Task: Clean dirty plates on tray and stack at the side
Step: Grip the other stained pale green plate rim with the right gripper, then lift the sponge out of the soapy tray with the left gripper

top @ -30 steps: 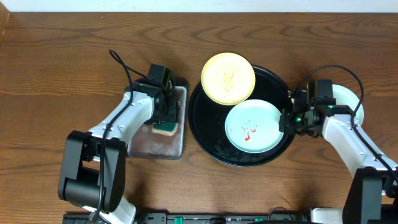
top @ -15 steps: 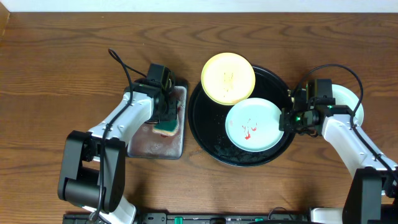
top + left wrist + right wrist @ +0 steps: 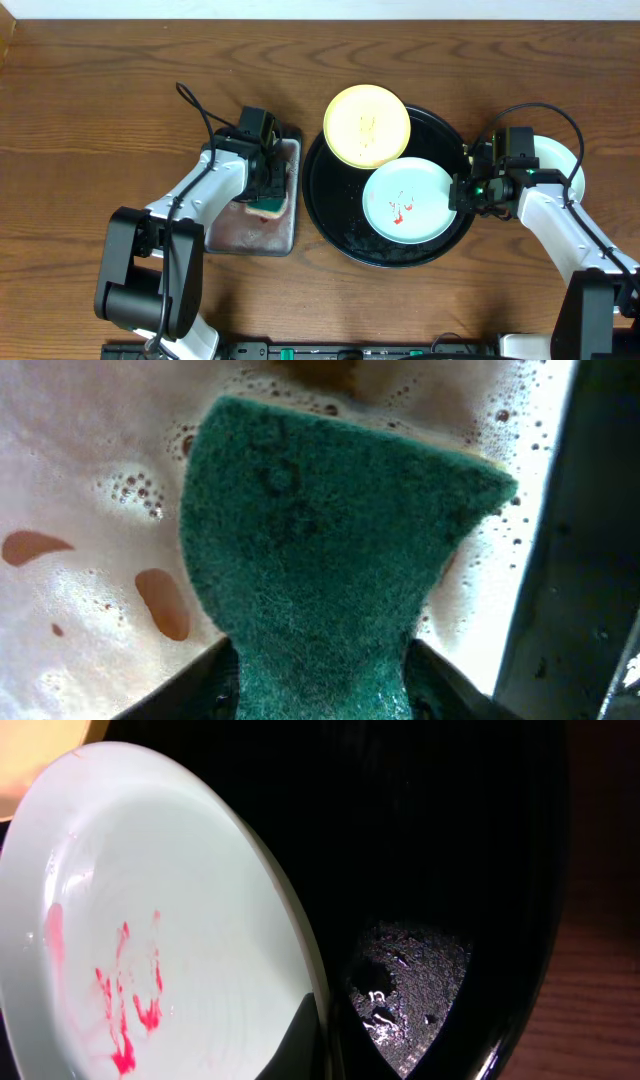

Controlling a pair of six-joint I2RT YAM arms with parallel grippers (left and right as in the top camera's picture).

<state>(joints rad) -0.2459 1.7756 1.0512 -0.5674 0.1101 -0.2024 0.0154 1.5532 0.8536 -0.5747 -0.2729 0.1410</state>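
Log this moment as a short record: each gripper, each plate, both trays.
left gripper: jaws pinching green sponge over soapy grey tray
right gripper: jaws shut on right rim of smeared mint plate
smeared mint plate: inside black tray, red streaks
yellow plate: overlapping black tray's far-left rim
second mint plate: outside black tray, to its right

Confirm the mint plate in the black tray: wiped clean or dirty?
Dirty. Red smears show on the mint plate in the overhead view, and closer in the right wrist view.
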